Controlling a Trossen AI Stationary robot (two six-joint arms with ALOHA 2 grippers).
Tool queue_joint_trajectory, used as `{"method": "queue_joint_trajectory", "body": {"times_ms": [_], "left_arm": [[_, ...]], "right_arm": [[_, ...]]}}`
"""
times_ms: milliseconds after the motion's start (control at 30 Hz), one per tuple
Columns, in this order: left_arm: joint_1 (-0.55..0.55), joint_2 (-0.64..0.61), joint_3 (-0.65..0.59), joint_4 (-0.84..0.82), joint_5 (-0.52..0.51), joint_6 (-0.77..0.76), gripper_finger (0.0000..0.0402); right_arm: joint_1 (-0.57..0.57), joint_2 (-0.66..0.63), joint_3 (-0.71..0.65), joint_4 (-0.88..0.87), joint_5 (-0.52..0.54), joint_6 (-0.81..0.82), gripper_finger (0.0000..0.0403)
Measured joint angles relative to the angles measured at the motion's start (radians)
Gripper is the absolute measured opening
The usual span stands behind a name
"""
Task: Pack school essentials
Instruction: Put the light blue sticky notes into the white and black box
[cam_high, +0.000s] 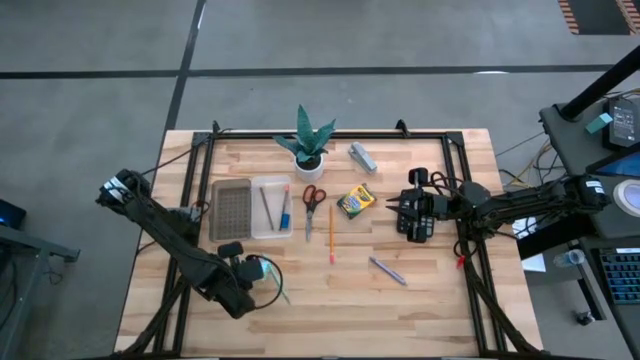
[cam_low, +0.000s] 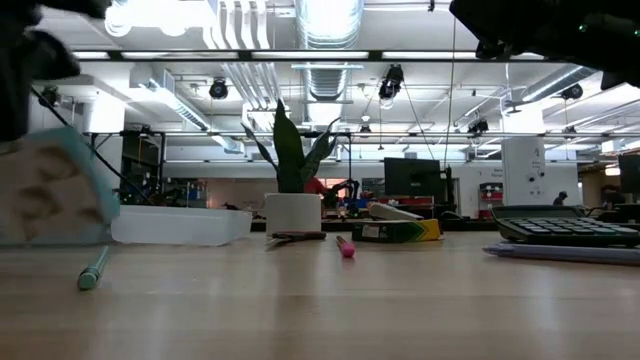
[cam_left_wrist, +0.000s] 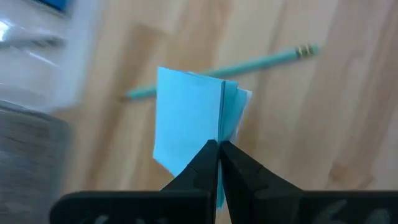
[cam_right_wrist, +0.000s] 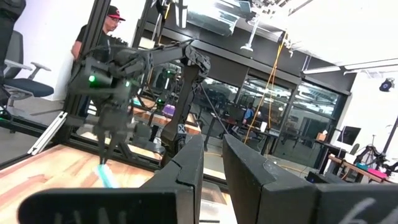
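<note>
My left gripper (cam_high: 258, 270) hovers over the table's near left part, shut on a light-blue square notepad (cam_left_wrist: 186, 121). A teal pencil (cam_left_wrist: 249, 65) lies on the wood below the notepad. Farther back, a clear tray (cam_high: 250, 208) holds pens and a small blue eraser. To its right on the table lie the red-handled scissors (cam_high: 313, 197), the yellow-green crayon box (cam_high: 355, 201), an orange pencil (cam_high: 331, 240) and a purple pen (cam_high: 388, 270). My right gripper (cam_high: 400, 212) waits raised at the right, its fingers (cam_right_wrist: 186, 168) a narrow gap apart and holding nothing. My left gripper pinches the notepad between its two fingers at the pad's edge (cam_left_wrist: 219, 134) nearest the wrist. The fingers come from above, slanting down. The pad is lifted clear of the table and stands out beyond the fingertips, its sheets fanned slightly apart at the far corner.
A green potted plant (cam_high: 307, 145) in a white pot and a grey object (cam_high: 362, 156) stand at the far middle. A black frame (cam_high: 200, 150) runs along the table's edges. A person (cam_right_wrist: 93, 37) shows beyond the table in the right wrist view.
</note>
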Motion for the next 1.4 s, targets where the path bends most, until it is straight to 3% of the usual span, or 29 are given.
{"method": "queue_joint_trajectory", "body": {"times_ms": [267, 400, 633, 833, 1000, 1400], "left_arm": [[0.083, -0.061, 0.044, -0.064, -0.194, 0.036, 0.0000], [0.149, -0.069, 0.047, -0.062, -0.275, 0.135, 0.0000], [0.312, -0.026, 0.017, -0.061, -0.299, 0.374, 0.0000], [0.436, 0.033, -0.034, -0.059, -0.299, 0.406, 0.0000], [0.449, 0.074, -0.042, -0.039, -0.287, 0.482, 0.0000], [0.449, 0.110, -0.042, -0.007, -0.237, 0.473, 0.0000]], "right_arm": [[-0.006, 0.000, 0.000, -0.004, 0.001, 0.001, 0.0052], [-0.006, 0.001, 0.000, -0.005, 0.001, 0.001, 0.0052], [-0.006, 0.001, 0.000, -0.006, 0.001, 0.000, 0.0052], [-0.006, 0.001, 0.000, -0.006, 0.012, -0.002, 0.0052], [-0.006, 0.002, 0.000, -0.014, 0.026, -0.008, 0.0052], [-0.006, 0.002, 0.000, -0.014, 0.026, -0.004, 0.0052]]}}
